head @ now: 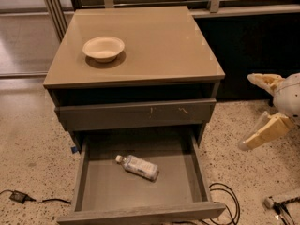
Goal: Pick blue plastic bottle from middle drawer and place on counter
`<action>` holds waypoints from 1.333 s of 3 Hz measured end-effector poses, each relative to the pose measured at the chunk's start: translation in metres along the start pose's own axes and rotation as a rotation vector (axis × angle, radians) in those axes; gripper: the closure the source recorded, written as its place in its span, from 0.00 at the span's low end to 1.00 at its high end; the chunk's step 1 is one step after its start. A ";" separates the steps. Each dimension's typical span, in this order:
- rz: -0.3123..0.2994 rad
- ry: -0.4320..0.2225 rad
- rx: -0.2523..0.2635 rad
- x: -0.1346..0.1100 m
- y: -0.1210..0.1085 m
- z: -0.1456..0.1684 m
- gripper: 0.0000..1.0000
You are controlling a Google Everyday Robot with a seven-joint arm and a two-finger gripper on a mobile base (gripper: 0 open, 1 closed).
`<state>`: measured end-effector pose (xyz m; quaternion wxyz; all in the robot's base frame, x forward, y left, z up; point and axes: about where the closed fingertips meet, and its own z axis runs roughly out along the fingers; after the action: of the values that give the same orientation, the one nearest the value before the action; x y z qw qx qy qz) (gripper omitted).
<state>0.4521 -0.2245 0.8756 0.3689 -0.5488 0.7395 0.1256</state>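
Note:
The blue plastic bottle lies on its side on the bare floor of the open middle drawer, white cap pointing left. The glossy tan counter tops the cabinet above it. My gripper is at the right edge of the view, off to the right of the cabinet and above the floor. It is open and empty, with one pale finger up and the other lower, both tips pointing left. It is well apart from the bottle.
A white bowl sits on the counter's left part. A closed drawer front with scratch marks is above the open drawer. Black cables lie on the speckled floor at the right and left.

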 end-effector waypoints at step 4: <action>-0.005 -0.098 -0.007 -0.015 0.009 0.060 0.00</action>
<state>0.4708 -0.1748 0.8420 0.4032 -0.5454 0.7185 0.1541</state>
